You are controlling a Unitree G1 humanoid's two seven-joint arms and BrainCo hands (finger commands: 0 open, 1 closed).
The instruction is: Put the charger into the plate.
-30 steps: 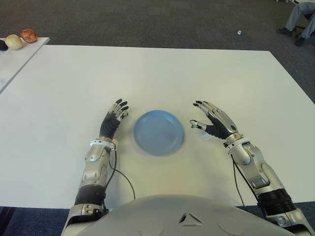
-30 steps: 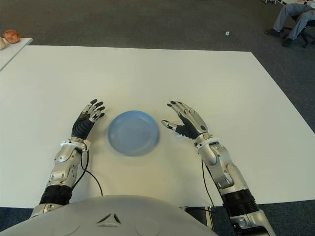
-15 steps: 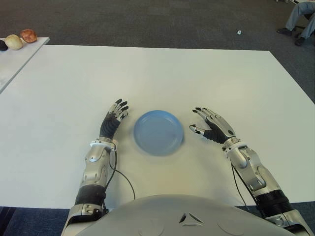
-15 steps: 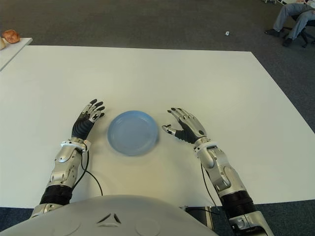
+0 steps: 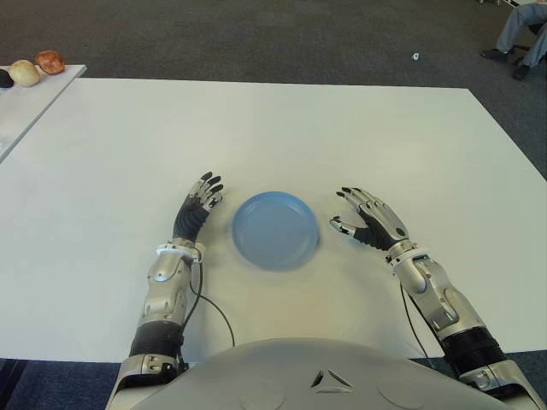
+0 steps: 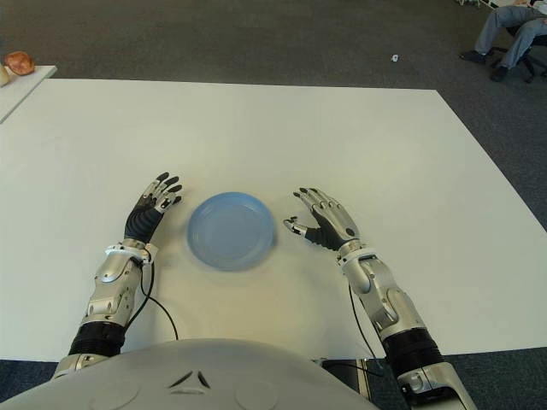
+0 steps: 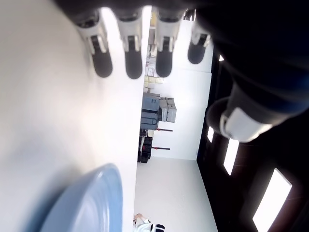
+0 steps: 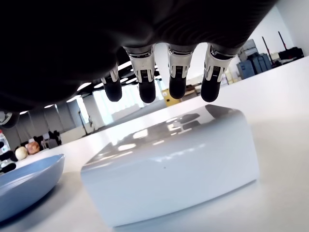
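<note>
The white charger [image 8: 169, 166] is lying on the table [image 5: 282, 128] under the right hand [image 5: 369, 224], whose spread fingers are hovering over it, at three o'clock from the blue plate [image 5: 275, 230]. The left hand [image 5: 197, 207], fingers extended, is sitting at nine o'clock.

The robot has 2 silver, segmented metal forearms ending in black ribbed sleeves near the elbows, a left hand [image 5: 196, 209] and right hand [image 5: 373, 222] with silver knuckles and black fingertip pads, thin black cables along both forearms, and a grey rounded chest.
</note>
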